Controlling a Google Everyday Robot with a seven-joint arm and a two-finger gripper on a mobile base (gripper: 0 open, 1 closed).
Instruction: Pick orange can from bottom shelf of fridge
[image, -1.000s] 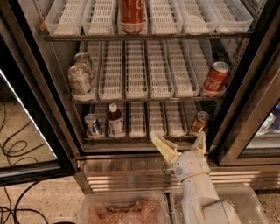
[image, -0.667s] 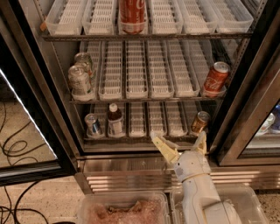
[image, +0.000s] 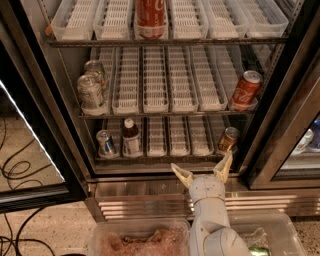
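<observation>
The orange can stands upright at the right end of the bottom shelf of the fridge, whose door is open. My gripper is open, with its pale fingers spread, just in front of and below the shelf's front edge. Its right fingertip reaches up close to the can's base, and nothing is between the fingers. My white arm rises from the bottom of the view.
On the bottom shelf's left stand a blue-and-silver can and a dark bottle. The middle shelf holds silver cans at left and a red can at right. A red can is on top. Plastic bins sit below.
</observation>
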